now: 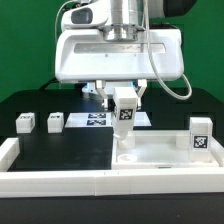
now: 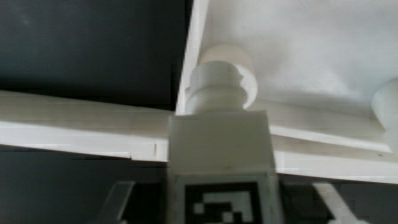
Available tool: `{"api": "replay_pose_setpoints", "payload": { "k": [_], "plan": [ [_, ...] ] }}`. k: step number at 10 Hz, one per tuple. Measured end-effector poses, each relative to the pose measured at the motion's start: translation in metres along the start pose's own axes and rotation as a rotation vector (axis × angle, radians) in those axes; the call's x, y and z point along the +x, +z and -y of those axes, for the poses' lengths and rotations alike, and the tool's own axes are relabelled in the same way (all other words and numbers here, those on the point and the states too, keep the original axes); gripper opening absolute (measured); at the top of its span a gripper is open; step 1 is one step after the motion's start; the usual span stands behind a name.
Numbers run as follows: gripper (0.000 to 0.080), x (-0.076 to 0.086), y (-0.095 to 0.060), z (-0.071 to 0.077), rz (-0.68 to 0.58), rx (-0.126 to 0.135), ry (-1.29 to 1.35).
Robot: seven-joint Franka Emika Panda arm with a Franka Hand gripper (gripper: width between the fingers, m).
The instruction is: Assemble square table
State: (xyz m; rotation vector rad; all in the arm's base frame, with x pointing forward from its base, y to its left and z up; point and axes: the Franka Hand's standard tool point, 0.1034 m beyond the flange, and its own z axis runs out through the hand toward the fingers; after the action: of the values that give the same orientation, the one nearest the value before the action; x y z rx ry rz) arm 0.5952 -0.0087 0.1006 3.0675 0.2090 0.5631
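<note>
Wrist view: gripper [image 2: 222,203] holds leg [image 2: 221,140] at corner of rimmed tabletop [image 2: 311,50].

Exterior view — stood before the table [image 1: 60,150], slightly raised, facing the arm [image 1: 120,45] head-on at middle distance, with the whole work surface in frame. Wrist view — on the arm, looked down at very close range. Shared ground: tagged leg [image 1: 125,112] [image 2: 222,160] and square panel [image 1: 165,152] [image 2: 302,55].

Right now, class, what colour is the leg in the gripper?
The leg is white with a black-and-white tag; wrist view.
</note>
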Motion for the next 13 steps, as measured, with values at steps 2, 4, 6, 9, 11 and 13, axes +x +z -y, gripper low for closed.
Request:
{"api": "replay_pose_setpoints", "payload": {
  "k": [2,4,6,9,11,13],
  "plan": [
    [0.0288,0.0,0.005,0.009,-0.008,0.001,0.01],
    [0.0288,0.005,0.003,0.002,-0.082,-0.042,-0.004],
    [0.0288,-0.002,0.005,-0.002,-0.117,-0.067,-0.004],
    [0.0288,-0.001,0.005,0.002,-0.119,-0.064,0.002],
    [0.0288,-0.002,0.005,0.005,-0.118,-0.06,0.013],
    [0.0288,-0.003,0.006,0.005,-0.117,-0.061,0.014]
  ]
}}
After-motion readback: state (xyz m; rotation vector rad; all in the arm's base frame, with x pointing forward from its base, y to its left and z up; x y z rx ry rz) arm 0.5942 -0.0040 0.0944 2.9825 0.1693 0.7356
